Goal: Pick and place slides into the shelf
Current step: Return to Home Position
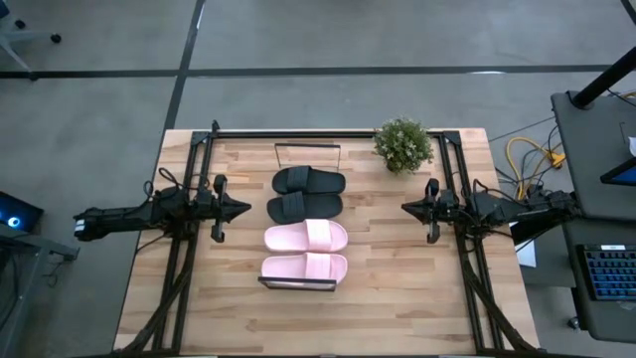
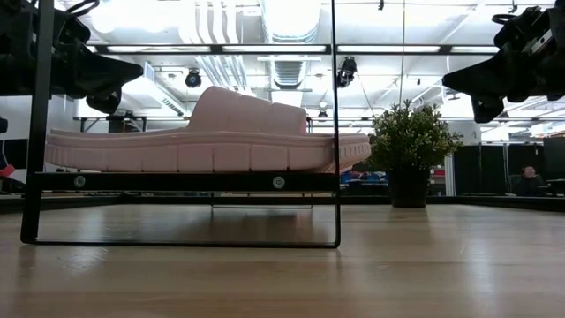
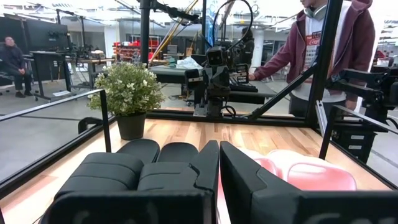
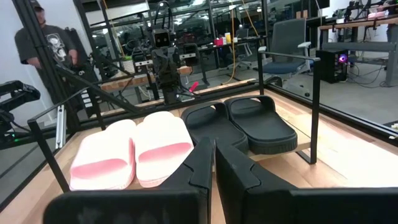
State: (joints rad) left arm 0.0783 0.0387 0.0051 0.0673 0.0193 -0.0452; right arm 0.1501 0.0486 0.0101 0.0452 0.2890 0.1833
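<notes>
My left claw (image 1: 245, 208) and right claw (image 1: 404, 207), both pinched closed, hang left and right of the four slides (image 1: 306, 237), well apart. The low view shows them raised on the shelf (image 2: 177, 182). From above, the black pair lies far and the pink pair near, long axes left-right, black toes seemingly left, pink toes right.

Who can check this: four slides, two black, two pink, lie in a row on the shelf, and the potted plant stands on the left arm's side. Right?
One slip: the potted plant stands on the right arm's side, not the left's; the high view shows it. The black slides and pink slides do lie in a row on the shelf.
</notes>
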